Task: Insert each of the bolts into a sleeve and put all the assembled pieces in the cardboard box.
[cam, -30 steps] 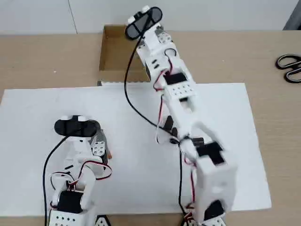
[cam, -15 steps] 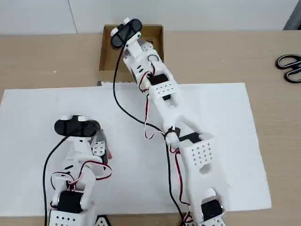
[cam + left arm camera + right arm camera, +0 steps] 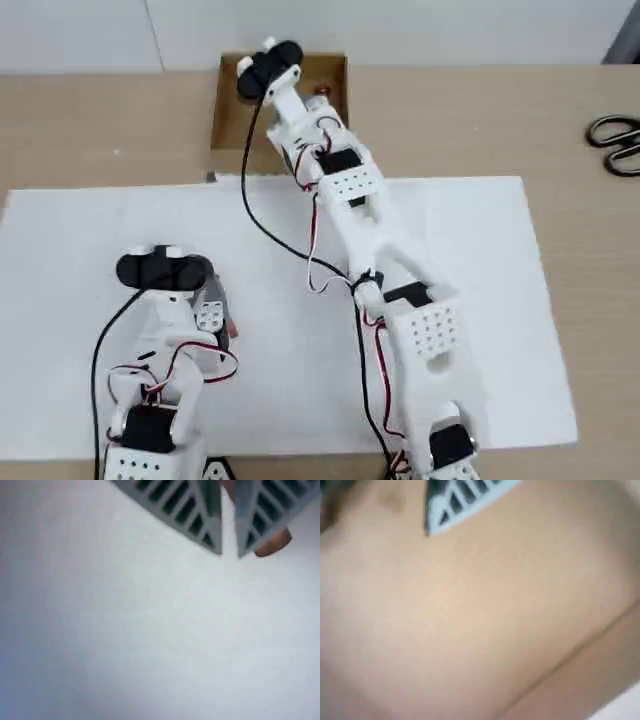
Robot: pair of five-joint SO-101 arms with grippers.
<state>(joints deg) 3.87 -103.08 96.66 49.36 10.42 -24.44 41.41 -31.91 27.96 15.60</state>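
Note:
The cardboard box (image 3: 228,112) stands at the back of the table. My right arm stretches over it, with the right gripper (image 3: 284,104) above the box floor (image 3: 485,615). One grey finger (image 3: 465,500) shows, bare cardboard lies beside it, and nothing is held. A small reddish piece (image 3: 321,92) lies in the box by the far right wall. At the front left, my left gripper (image 3: 222,315) rests low over the white paper. Its fingertips (image 3: 220,545) are almost together, shut (image 3: 231,554). An orange-brown object (image 3: 272,542) shows just behind the tips.
A large white paper sheet (image 3: 120,230) covers most of the table. Black scissors (image 3: 615,140) lie at the far right on the bare wood. A black cable (image 3: 262,215) hangs from the right arm across the sheet.
The right arm swung left over the box, its wrist going from the box's right wall toward the middle, then held. The left arm stayed put.

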